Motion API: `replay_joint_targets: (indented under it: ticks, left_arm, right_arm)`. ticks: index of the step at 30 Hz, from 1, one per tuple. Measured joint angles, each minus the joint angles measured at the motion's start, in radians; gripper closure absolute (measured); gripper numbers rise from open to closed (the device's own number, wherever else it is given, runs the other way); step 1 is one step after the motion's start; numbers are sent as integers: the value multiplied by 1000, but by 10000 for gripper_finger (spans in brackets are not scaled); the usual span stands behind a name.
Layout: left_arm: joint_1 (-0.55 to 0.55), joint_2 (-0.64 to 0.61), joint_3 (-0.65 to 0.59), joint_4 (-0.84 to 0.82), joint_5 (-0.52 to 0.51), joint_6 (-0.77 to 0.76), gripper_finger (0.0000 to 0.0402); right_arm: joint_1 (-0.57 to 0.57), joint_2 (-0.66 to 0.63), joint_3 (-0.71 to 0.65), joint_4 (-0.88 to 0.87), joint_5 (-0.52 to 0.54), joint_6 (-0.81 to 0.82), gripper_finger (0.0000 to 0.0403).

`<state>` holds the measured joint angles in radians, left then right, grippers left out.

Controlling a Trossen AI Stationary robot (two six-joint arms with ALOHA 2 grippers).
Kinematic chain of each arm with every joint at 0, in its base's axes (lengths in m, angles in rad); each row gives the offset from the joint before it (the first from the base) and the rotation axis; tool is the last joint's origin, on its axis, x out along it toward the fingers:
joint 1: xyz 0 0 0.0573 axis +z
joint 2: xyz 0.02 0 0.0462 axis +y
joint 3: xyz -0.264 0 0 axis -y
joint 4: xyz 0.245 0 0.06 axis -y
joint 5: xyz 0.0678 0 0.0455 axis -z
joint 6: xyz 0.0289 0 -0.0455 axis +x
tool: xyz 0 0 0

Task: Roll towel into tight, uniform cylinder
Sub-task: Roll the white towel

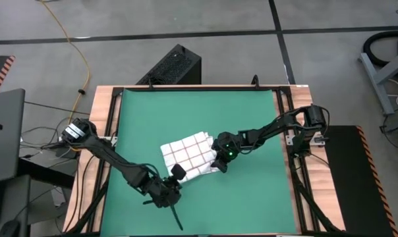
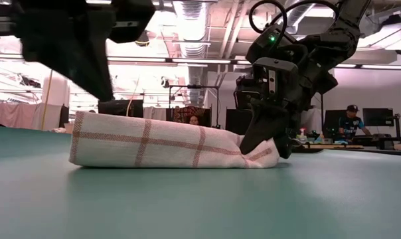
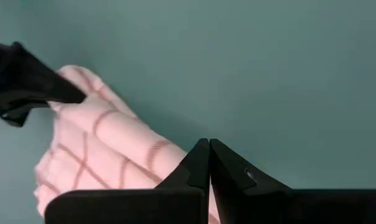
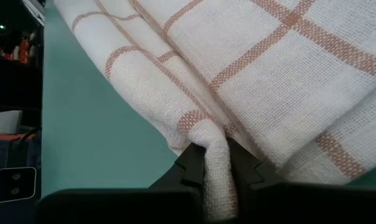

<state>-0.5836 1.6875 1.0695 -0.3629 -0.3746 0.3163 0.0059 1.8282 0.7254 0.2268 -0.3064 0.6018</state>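
White towel (image 1: 188, 153) with red-brown checks; green mat (image 1: 252, 125).

From above I see a grey concrete floor (image 1: 205, 26) crossed by dark seams, with a yellow cable (image 1: 80, 52) snaking toward the desk's left edge. A black perforated box (image 1: 174, 66) stands just beyond the far edge. The wooden desk (image 1: 101, 112) carries a green mat (image 1: 252, 191). Level across it, I see ceiling strip lights (image 2: 187, 61), ducts (image 2: 194, 20), dark monitors (image 2: 376, 118), and a person in a cap (image 2: 350, 119) seated at right.
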Motion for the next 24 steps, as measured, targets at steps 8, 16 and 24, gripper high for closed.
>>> replay_joint_targets:
  ticks: [8,16,24]
  left_arm:
    - [15,30,0,-40,32,33,402]
    - [44,63,-2,-136,-52,6,402]
    - [57,27,-1,-211,-109,-65,402]
  right_arm:
    - [0,0,0,0,7,0,357]
    - [2,0,-1,12,13,1,357]
    - [2,0,-1,13,13,1,357]
